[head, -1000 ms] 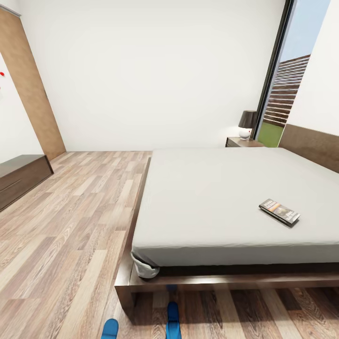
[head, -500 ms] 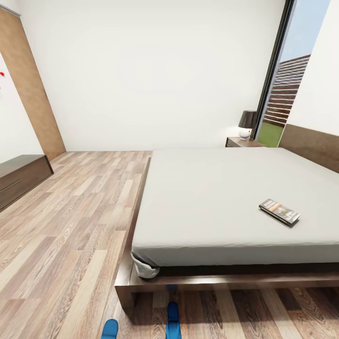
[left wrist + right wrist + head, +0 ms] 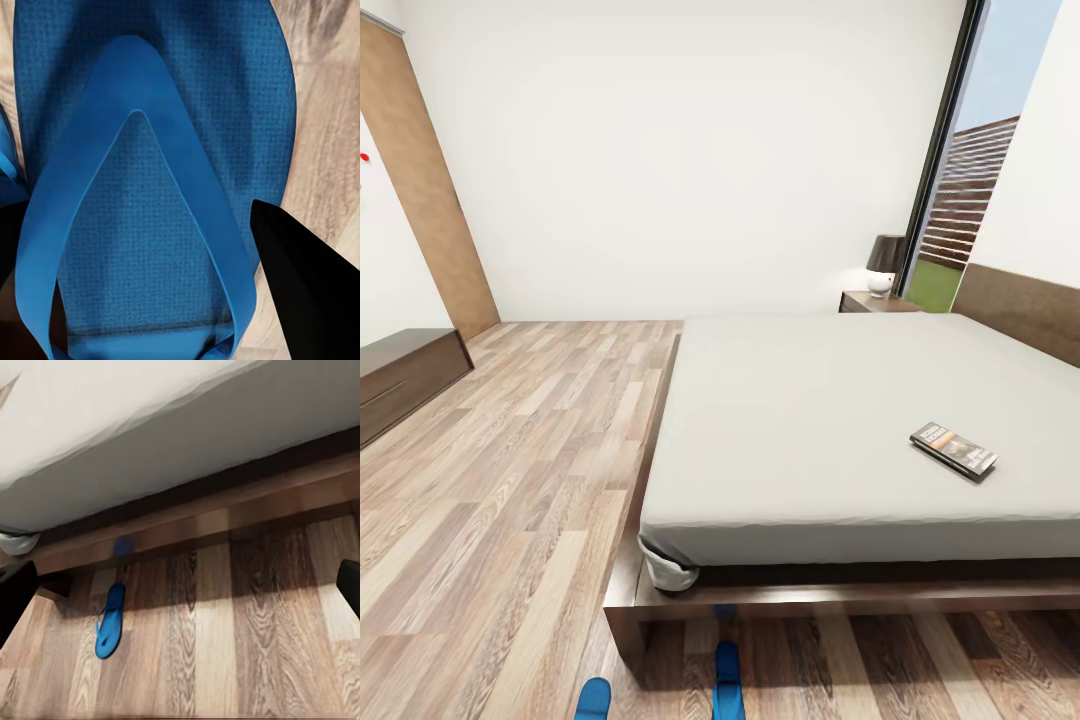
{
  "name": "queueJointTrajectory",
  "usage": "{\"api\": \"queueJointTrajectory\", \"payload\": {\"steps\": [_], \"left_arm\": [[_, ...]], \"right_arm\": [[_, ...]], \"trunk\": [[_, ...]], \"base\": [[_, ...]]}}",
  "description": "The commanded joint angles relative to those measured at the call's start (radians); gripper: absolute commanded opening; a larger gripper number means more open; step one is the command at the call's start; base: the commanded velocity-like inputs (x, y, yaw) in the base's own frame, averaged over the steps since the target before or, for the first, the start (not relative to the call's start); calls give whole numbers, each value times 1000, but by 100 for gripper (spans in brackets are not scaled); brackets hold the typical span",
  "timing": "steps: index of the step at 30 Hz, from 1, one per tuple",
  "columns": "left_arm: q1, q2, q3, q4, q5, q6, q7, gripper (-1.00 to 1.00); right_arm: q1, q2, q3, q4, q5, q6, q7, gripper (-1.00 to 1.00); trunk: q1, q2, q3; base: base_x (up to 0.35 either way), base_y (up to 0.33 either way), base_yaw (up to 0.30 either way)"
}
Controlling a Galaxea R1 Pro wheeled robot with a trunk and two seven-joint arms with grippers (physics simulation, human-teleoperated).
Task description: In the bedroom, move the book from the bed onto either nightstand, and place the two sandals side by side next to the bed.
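Lying on the grey bed (image 3: 810,420), the book (image 3: 953,450) faces white walls; both hands spread, grasping nothing.

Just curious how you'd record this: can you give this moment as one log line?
book: on bed | sandals: on floor | left pincer: open, close over a sandal | right pincer: open

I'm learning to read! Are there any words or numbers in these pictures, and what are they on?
Book on the bed: there is pale lettering on the cover, but it is too small and blurred to read.
Blue sandals: no words or numbers on them.
Lamp and nightstand: no writing to be seen.
So nothing here can really be read.
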State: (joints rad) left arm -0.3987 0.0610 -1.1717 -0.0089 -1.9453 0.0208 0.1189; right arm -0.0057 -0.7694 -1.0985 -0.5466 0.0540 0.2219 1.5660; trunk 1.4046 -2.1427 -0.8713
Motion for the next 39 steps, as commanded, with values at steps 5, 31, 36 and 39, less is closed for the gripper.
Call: {"api": "queueJointTrajectory", "payload": {"steps": [5, 31, 36, 39], "left_arm": [[0, 0, 3, 0, -11, 2, 4, -100], [0, 1, 1, 1, -11, 11, 1, -100], [0, 1, 2, 1, -11, 13, 0, -100], [0, 0, 2, 1, -10, 14, 0, -100]], "right_arm": [[-7, 6, 48, -1, 6, 10, 5, 100], [-23, 60, 198, -62, 4, 10, 5, 100], [-23, 61, 198, -63, 4, 10, 5, 100], [-23, 61, 198, -63, 4, 10, 5, 100]], "trunk": [[0, 0, -1], [0, 0, -1], [0, 0, -1], [0, 0, -1]], "base": [[0, 0, 0], [0, 0, 0], [0, 0, 0], [0, 0, 0]]}}
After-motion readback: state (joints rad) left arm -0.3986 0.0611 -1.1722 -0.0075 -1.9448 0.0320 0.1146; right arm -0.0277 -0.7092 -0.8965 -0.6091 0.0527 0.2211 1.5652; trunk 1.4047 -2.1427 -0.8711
